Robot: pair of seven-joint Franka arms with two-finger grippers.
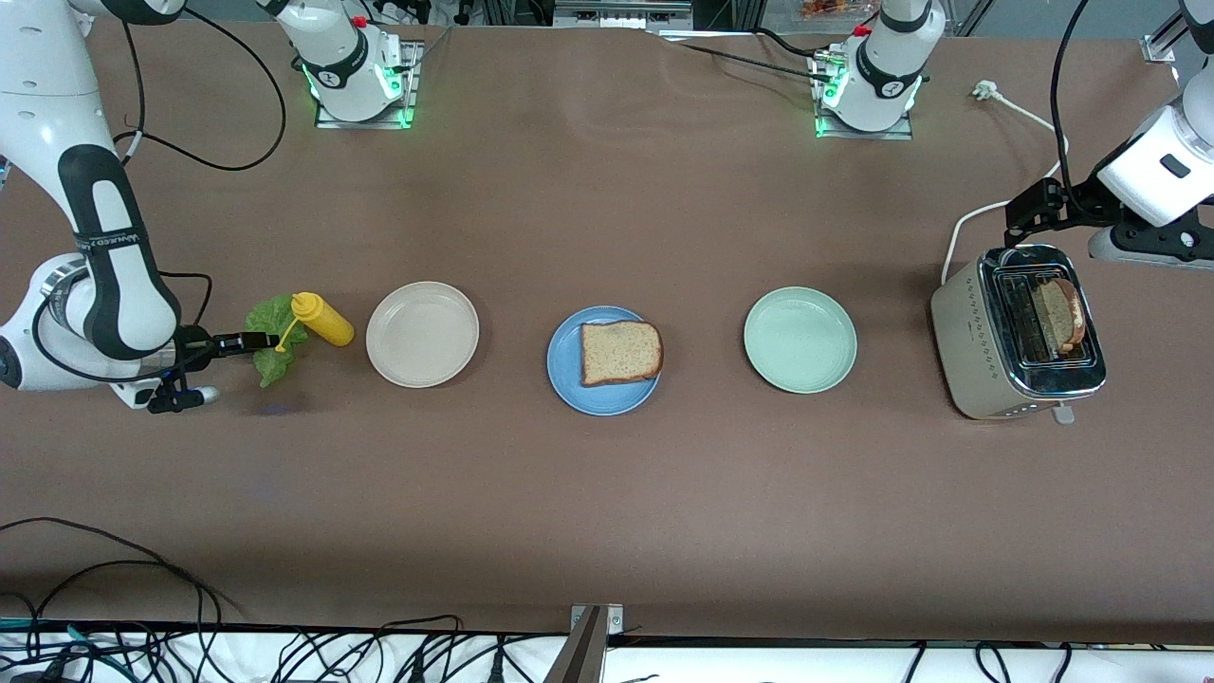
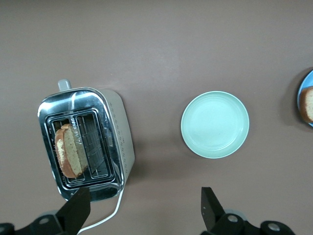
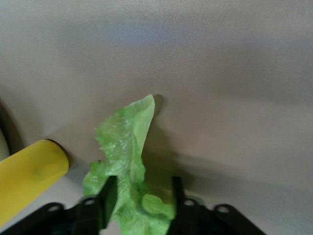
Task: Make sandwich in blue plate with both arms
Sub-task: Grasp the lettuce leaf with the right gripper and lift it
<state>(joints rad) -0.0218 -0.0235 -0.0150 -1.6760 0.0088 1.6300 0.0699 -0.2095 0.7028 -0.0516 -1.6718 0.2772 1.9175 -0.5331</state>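
My right gripper [image 3: 142,196] is closing on the lettuce [image 1: 273,337], left gripper [image 2: 144,208] waiting open over the toaster [image 1: 1020,332]; next, lift it onto the bread [image 1: 619,352].

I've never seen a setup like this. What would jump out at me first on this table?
Probably the row of three plates, with the blue plate in the middle carrying a single bread slice. At the left arm's end of the table a toaster holds another slice, and the left gripper hangs open over it. At the right arm's end, the right gripper straddles a green lettuce leaf beside a yellow squeeze bottle.
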